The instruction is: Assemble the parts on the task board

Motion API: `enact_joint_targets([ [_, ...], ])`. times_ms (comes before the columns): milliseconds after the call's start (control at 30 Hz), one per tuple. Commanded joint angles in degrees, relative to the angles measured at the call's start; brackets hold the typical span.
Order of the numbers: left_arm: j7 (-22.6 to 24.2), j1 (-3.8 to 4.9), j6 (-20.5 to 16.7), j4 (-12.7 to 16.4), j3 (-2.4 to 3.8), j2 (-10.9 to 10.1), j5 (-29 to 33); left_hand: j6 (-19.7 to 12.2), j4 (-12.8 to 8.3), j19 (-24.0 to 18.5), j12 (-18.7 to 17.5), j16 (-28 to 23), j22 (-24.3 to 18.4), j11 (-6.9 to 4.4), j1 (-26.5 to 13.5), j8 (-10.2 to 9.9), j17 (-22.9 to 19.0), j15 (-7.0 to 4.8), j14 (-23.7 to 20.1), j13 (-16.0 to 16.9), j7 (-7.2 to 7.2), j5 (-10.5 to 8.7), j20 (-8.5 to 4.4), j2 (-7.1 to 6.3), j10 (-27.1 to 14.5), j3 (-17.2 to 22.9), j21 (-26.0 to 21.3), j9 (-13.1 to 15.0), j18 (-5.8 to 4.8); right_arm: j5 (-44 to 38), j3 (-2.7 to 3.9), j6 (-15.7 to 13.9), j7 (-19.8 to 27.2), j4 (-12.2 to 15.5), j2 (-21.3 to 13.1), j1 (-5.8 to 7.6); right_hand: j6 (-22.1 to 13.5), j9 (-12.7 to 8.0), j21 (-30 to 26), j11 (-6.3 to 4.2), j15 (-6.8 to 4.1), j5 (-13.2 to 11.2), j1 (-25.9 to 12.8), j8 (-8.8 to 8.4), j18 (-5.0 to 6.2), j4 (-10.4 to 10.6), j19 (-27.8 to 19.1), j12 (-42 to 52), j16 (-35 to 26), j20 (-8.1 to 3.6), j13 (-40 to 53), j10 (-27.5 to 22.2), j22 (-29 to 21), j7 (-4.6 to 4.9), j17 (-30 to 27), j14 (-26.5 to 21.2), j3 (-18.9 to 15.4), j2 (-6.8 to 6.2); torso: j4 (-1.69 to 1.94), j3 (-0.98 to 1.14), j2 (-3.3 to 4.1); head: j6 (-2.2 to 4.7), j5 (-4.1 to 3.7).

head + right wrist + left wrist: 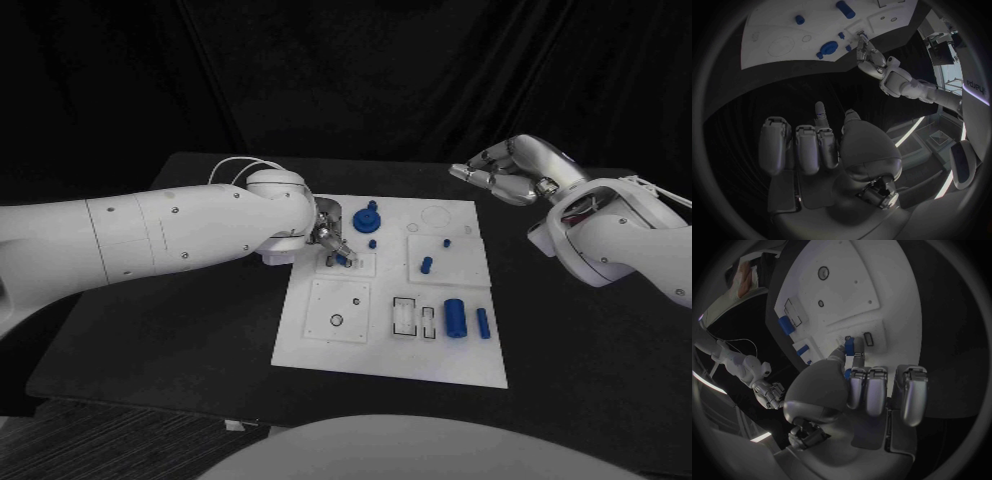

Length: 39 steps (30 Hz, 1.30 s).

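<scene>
Pinching a small blue part [849, 345], left hand [326, 238] fingers hover above the task board [462, 365].

One white rectangular task board [387, 355] lies on one black table [577, 340]. Seven small blue plastic parts show on it: one round gear-like piece [366, 219], two long cylinders side by side [456, 318], three short pegs [427, 265] and one piece pinched at the left hand's fingertips [346, 262]. Two silver many-fingered hands: left [326, 240], right [505, 172]
</scene>
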Motion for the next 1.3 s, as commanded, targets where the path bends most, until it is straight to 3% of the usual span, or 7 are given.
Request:
enact_joint_targets([
  [33, 0.5, -0.15, 0.3, 0.0, 0.05, 0.2, 0.3, 1.2, -0.3, 5.9, 0.4, 0.6, 15.4, -0.88, -1.0, -0.4, 15.2, -0.89, 6.4, 15.0, -0.37, -0.79, -0.3, 0.47, 6.7, 4.1, 0.9, 1.8, -0.02, -0.1, 0.04, 0.4, -1.2, 0.0, 0.0, -0.15, 0.1, -0.5, -0.3, 0.04, -0.05, 1.3, 1.2, -0.23, -1.19, 0.2, 2.0, 1.0, 0.5, 0.46, 15.5, 6.2, 11.9, 0.18, 9.4, 4.4, -1.8, -0.14, 0.0, 0.01, 0.0, -0.01, 0.02],
  [700, 0.6, -0.32, 0.5, -0.4, 0.05, 0.7, 0.3, 1.2, 0.1, 5.8, 0.4, 0.6, 15.3, -0.85, -1.5, -0.6, 15.2, -0.86, 6.4, 15.0, -0.31, -1.61, -0.27, 0.32, 6.7, 4.3, 0.9, 2.0, 0.01, -0.1, 0.04, 0.9, -1.7, -0.1, -0.1, -0.23, 0.1, -0.5, -0.3, 0.04, -0.06, 1.4, 1.3, -0.24, -1.2, 0.2, 2.0, 1.0, 0.5, 0.46, 15.5, 6.2, 11.9, 0.18, 9.4, 4.4, -1.8, -0.13, 0.02, 0.0, 0.0, -0.01, 0.04],
  [1033, 0.6, -0.36, 0.3, -0.5, 0.05, 0.8, 0.3, 1.4, 0.7, 5.8, 0.4, 0.6, 15.2, -0.8, -2.3, -1.0, 15.2, -0.83, 6.4, 15.0, -0.25, -3.46, -0.23, 0.19, 6.7, 4.5, 0.8, 2.3, 0.03, -0.1, 0.04, 1.0, -1.8, -0.2, -0.1, -0.27, 0.1, -0.5, -0.3, 0.04, -0.06, 1.4, 1.3, -0.24, -1.2, 0.2, 2.0, 1.0, 0.5, 0.46, 15.5, 6.2, 11.9, 0.18, 9.4, 4.4, -1.8, -0.13, -0.01, 0.0, 0.01, -0.01, 0.13],
  [1300, 0.6, -0.38, 0.1, -0.7, 0.05, 0.8, 0.3, 1.4, 0.8, 5.8, 0.4, 0.6, 15.3, -0.79, -2.4, -1.1, 15.2, -0.82, 6.4, 15.0, -0.23, -3.82, -0.23, 0.17, 6.7, 4.5, 0.8, 2.4, 0.02, -0.1, 0.04, 1.1, -1.9, -0.2, -0.2, -0.29, 0.1, -0.5, -0.4, 0.04, -0.06, 1.4, 1.4, -0.25, -1.18, 0.2, 2.0, 1.0, 0.4, 0.46, 15.5, 6.2, 11.8, 0.19, 9.3, 4.4, -1.8, -0.08, 0.01, -0.02, -0.02, -0.01, 0.03],
])
